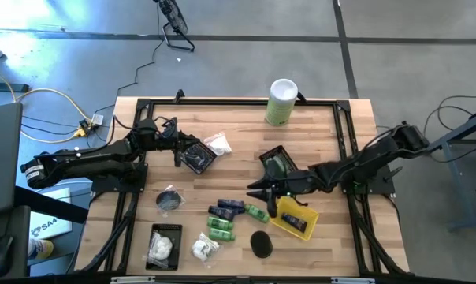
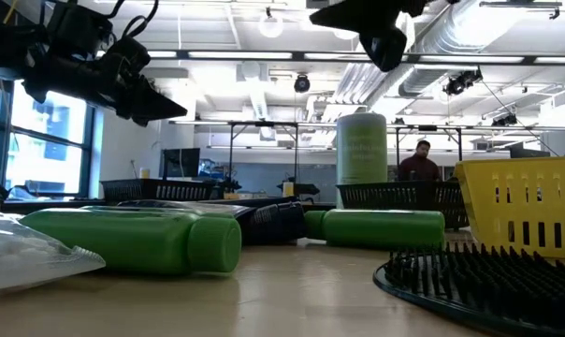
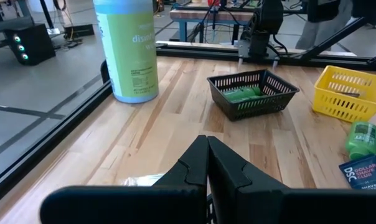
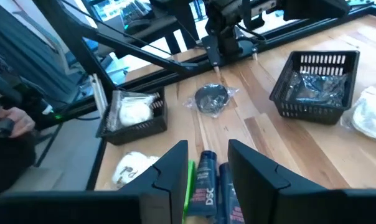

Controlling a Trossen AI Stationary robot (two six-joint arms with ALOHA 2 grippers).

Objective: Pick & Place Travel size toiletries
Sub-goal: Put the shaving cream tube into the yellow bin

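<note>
Above the navy tubes [image 4: 207,184], right pincer [image 4: 206,163] hovers apart, empty

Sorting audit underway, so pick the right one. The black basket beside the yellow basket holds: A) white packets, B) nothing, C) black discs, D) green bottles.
D: in the left wrist view the black basket next to the yellow basket has green bottles lying inside it, and the high view shows green inside it too.
</note>
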